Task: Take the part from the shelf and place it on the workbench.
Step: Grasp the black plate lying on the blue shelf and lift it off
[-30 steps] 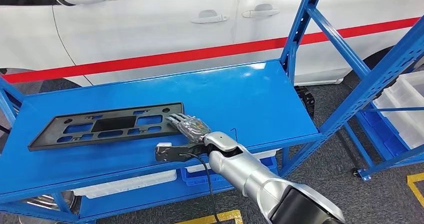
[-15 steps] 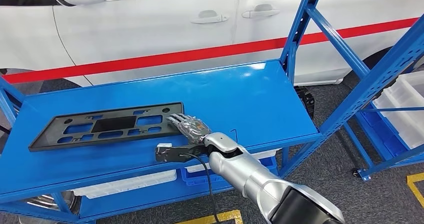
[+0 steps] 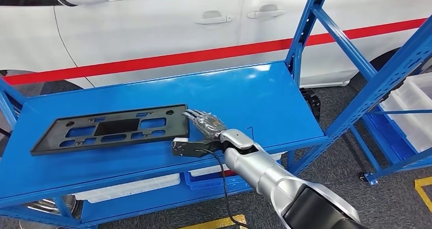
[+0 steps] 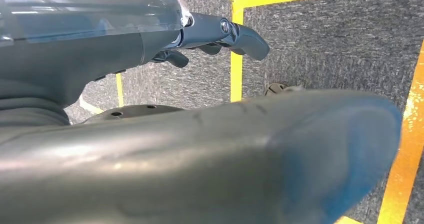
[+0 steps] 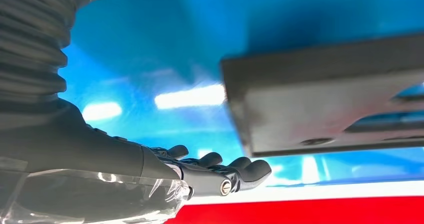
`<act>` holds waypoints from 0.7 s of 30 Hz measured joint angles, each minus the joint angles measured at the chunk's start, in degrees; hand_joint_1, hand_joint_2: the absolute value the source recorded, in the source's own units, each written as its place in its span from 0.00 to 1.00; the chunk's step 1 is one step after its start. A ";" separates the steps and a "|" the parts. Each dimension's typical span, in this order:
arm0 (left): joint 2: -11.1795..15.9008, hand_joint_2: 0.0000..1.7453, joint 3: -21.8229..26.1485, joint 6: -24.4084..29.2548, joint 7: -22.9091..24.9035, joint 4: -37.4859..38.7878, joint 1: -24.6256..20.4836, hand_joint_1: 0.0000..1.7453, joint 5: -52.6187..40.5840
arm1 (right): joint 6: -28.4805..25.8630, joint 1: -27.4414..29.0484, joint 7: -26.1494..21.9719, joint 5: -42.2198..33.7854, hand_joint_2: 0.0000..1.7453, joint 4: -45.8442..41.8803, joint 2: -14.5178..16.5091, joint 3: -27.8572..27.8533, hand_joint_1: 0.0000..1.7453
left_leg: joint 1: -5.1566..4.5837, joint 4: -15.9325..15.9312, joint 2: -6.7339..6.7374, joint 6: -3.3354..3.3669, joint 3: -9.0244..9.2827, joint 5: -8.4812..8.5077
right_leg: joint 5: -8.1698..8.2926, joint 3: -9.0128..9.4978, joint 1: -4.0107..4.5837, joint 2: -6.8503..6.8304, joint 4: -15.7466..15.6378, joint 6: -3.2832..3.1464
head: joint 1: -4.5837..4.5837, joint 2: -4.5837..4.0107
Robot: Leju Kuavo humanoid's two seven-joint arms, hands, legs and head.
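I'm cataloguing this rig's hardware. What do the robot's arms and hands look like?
The right arm is a silver metallic tube ending in a dark collar near the shoulder, with a thin black cable looping beneath it. The right hand is grey with darker fingers, wrapped in clear plastic film, behind a grey ribbed cover. The left hand shows the same dark grey and clear film.

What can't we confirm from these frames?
- Contact between the right hand and the flat black plastic part: the head view is too coarse and the right wrist view blurred.
- Lower shelf white bins: contents partly hidden by the blue metal shelf.
- Left hand finger pose: partly hidden by the robot's body.
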 joint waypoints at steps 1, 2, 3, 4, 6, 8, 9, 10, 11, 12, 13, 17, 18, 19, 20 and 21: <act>0.03 0.00 0.01 0.01 -0.10 0.00 0.06 0.00 0.14 | -0.26 -0.29 0.05 -0.35 1.00 0.16 -0.37 -0.22 0.00 | 0.00 0.00 -0.01 0.00 0.00 0.00 | 0.00 0.00 0.00 -0.01 0.00 0.00 | 0.00 0.00; 0.06 0.00 0.02 0.01 -0.19 0.00 0.15 0.00 0.30 | -0.48 -0.60 0.08 -0.69 1.00 0.33 -0.80 -0.48 0.00 | 0.00 0.00 -0.02 0.01 -0.01 0.00 | 0.00 0.00 0.00 -0.03 0.00 0.01 | 0.00 0.00; 0.10 0.00 0.04 0.02 -0.29 0.00 0.25 0.00 0.46 | -0.64 -0.91 0.08 -0.97 1.00 0.50 -1.29 -0.75 0.00 | 0.00 0.00 -0.02 0.00 -0.01 0.00 | 0.00 0.00 0.00 -0.03 0.00 0.01 | 0.00 0.00; 0.14 0.00 0.06 0.02 -0.36 0.00 0.34 0.00 0.57 | -0.73 -1.19 -0.01 -1.21 1.00 0.67 -1.71 -1.02 0.00 | 0.00 0.00 -0.02 0.00 -0.01 0.00 | 0.00 0.00 0.00 -0.02 0.00 0.01 | 0.00 0.00; 0.21 0.00 0.08 0.02 -0.45 0.00 0.42 0.00 0.67 | -0.79 -1.61 -0.30 -1.53 1.00 0.99 -2.51 -1.37 0.00 | 0.00 0.00 0.00 0.00 -0.01 0.00 | 0.00 -0.01 0.00 0.01 0.00 0.01 | 0.00 0.00; 0.25 0.00 0.13 0.05 -0.61 0.00 0.43 0.00 0.71 | -0.93 -1.88 -0.47 -1.80 1.00 1.28 -3.20 -1.58 0.00 | 0.00 0.01 0.00 0.00 -0.01 0.00 | 0.00 -0.01 0.00 0.01 0.00 0.01 | 0.00 0.00; 0.26 0.00 0.15 0.07 -0.76 0.00 0.45 0.00 0.77 | -1.02 -2.02 -0.45 -1.92 1.00 1.38 -3.58 -1.74 0.00 | 0.00 0.02 -0.01 0.00 -0.02 0.00 | 0.00 -0.02 0.00 -0.01 0.00 0.01 | 0.00 0.00; 0.28 0.00 0.18 0.09 -0.95 0.00 0.48 0.00 0.85 | -1.10 -2.20 -0.41 -2.06 1.00 1.49 -4.08 -1.97 0.00 | 0.00 0.02 -0.03 0.01 -0.03 0.00 | -0.01 -0.02 0.00 -0.04 0.00 0.02 | 0.00 0.00; 0.29 0.00 0.20 0.10 -1.16 0.00 0.53 0.00 0.94 | -1.18 -2.43 -0.36 -2.21 1.00 1.60 -4.64 -2.24 0.00 | 0.00 0.02 -0.04 0.01 -0.03 0.00 | -0.01 -0.02 0.00 -0.06 0.00 0.02 | 0.00 0.00; 0.31 0.00 0.21 0.10 -1.36 0.00 0.59 0.00 1.01 | -1.26 -2.69 -0.32 -2.45 1.00 1.71 -5.30 -2.55 0.00 | 0.00 0.02 -0.05 0.01 -0.04 -0.01 | -0.01 -0.01 0.00 -0.08 0.00 0.03 | 0.00 0.00; 0.32 0.00 0.22 0.10 -1.51 0.00 0.66 0.00 1.04 | -1.36 -2.96 -0.31 -2.75 1.00 1.83 -6.01 -2.88 0.00 | 0.00 0.02 -0.05 0.01 -0.04 -0.01 | -0.02 -0.01 0.00 -0.08 0.00 0.03 | 0.00 0.00; 0.34 0.00 0.24 0.04 -1.72 0.00 0.86 0.00 1.04 | -1.57 -3.55 -1.06 -4.02 1.00 2.10 -8.69 -4.36 0.00 | -0.01 0.02 -0.05 0.02 -0.04 -0.01 | -0.01 -0.01 -0.01 -0.08 -0.01 0.03 | 0.00 0.00; 0.34 0.00 0.24 0.03 -1.78 0.00 0.89 0.00 1.04 | -1.58 -3.59 -1.39 -4.32 1.00 2.17 -9.23 -4.68 0.00 | -0.02 0.02 -0.05 0.02 -0.04 -0.02 | -0.01 -0.01 -0.01 -0.08 -0.01 0.03 | 0.00 0.00; 0.36 0.00 0.24 0.02 -1.88 0.00 0.91 0.00 1.04 | -1.60 -3.61 -1.74 -4.69 1.00 2.26 -9.67 -4.99 0.00 | -0.02 0.02 -0.05 0.02 -0.04 -0.02 | -0.01 -0.01 -0.01 -0.08 -0.01 0.03 | 0.00 0.00; 0.37 0.00 0.24 0.02 -2.01 0.00 0.92 0.00 1.08 | -1.64 -3.61 -2.15 -5.17 1.00 2.33 -10.02 -5.29 0.00 | -0.02 0.02 -0.05 0.02 -0.04 -0.02 | -0.01 -0.01 -0.01 -0.08 -0.01 0.03 | 0.00 0.00; 0.37 0.00 0.25 0.03 -2.14 0.00 0.93 0.00 1.13 | -1.73 -3.60 -2.58 -5.79 1.00 2.39 -10.33 -5.62 0.00 | -0.02 0.03 -0.05 0.02 -0.04 -0.02 | -0.01 -0.01 -0.01 -0.08 -0.01 0.03 | 0.00 0.00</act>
